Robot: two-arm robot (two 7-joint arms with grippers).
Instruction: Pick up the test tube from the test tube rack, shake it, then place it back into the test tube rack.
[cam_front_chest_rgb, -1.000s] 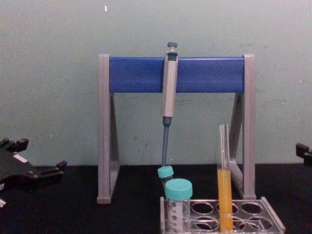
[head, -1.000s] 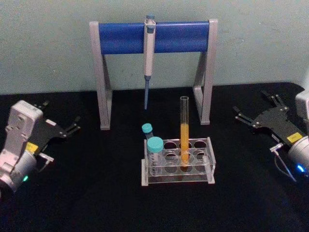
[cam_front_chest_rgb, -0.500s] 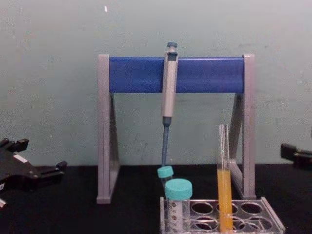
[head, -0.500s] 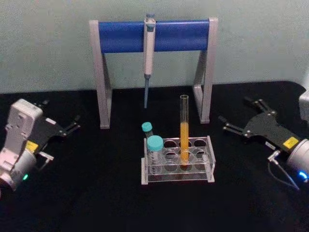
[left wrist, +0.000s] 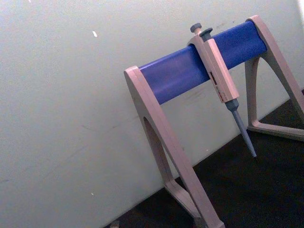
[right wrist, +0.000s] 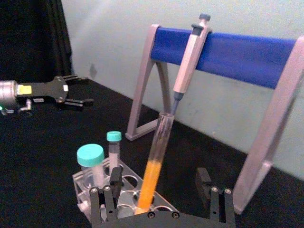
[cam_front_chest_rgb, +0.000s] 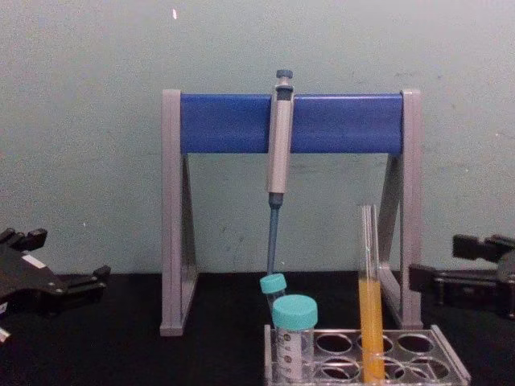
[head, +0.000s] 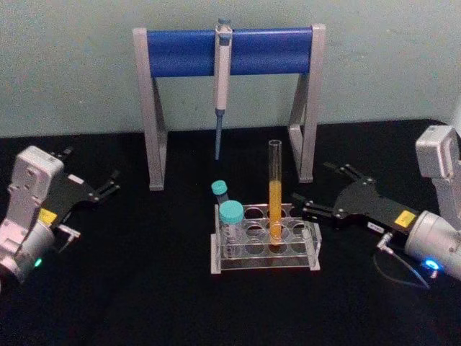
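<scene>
While the tall, slim, clear glass test tube [head: 274, 189] stands upright in a middle hole of the low, clear plastic test tube rack [head: 263, 261], its lower half orange-yellow liquid, the right gripper [head: 310, 182] sits just to the rack's right – fingers spread apart, gripping nothing.

Two shorter teal-capped tubes [head: 231, 214] occupy the rack's left end. The rack rests on a black table [head: 144, 295], in front of a tall grey-and-blue pipette stand [head: 180, 53] with a grey pipette [head: 222, 76] hanging from its bar, against a pale green wall [head: 72, 72]. The right arm comes in from the table's right side, held low, its fingers pointing left towards the tube, which nothing touches. The left gripper [head: 92, 166] lies well apart at the table's left – its fingers spread too, empty. Bare black table lies in front of the rack and between it and the left gripper.
</scene>
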